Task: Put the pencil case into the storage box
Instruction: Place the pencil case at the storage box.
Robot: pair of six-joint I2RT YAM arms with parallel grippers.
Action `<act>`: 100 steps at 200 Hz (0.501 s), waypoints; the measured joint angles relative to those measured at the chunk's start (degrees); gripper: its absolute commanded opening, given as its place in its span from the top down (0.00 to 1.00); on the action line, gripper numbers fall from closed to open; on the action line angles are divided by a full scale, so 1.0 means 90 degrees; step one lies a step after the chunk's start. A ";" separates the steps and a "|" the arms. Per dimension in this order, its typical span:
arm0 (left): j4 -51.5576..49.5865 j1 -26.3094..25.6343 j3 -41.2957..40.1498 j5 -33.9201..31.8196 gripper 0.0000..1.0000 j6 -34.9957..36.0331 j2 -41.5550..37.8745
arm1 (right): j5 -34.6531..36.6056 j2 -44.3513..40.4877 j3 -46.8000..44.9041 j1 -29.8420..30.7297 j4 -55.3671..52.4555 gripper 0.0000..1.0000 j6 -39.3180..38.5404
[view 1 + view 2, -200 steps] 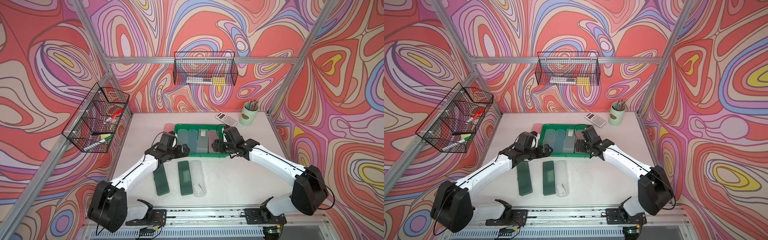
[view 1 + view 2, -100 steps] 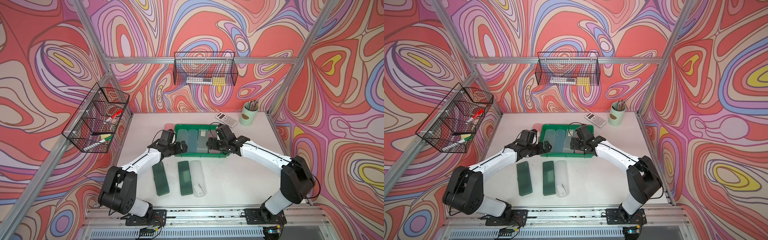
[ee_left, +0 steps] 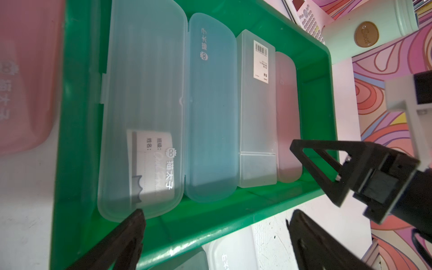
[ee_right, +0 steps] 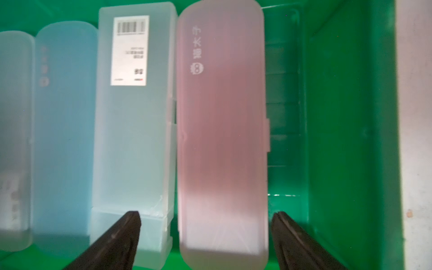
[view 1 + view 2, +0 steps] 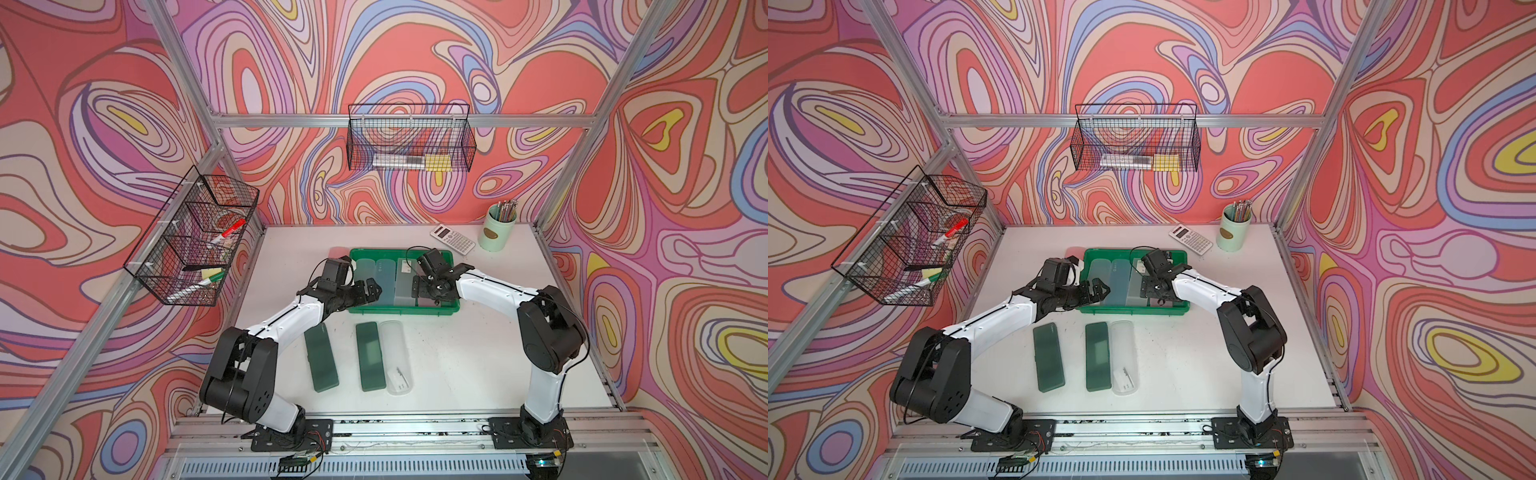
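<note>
Right gripper (image 4: 205,214) has spread clear of the pencil case (image 4: 222,140) in the storage box (image 4: 339,117) on the white table (image 5: 478,353), a gap top views hide; left gripper (image 3: 217,211) apart.

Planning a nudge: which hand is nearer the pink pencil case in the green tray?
Right. The right hand is open over the near end of the pink pencil case; the left hand is at the opposite side of the storage box.

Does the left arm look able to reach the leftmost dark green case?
Probably yes: nothing covers the case, it lies close by, and the left claw is open and empty.
</note>
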 measured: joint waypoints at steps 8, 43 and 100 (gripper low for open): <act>-0.0005 0.0000 -0.0002 0.0015 0.01 0.0002 -0.0012 | 0.0012 0.0007 0.0000 -0.0087 0.0002 0.09 -0.0005; -0.0112 0.0000 -0.0019 -0.0058 0.01 0.0022 -0.0253 | -0.0053 0.0148 0.0085 -0.0279 0.0068 0.09 -0.0085; -0.0255 0.0015 -0.0019 -0.0350 0.01 0.0036 -0.0707 | -0.0602 0.0355 0.0090 -0.0253 0.0355 0.10 -0.0121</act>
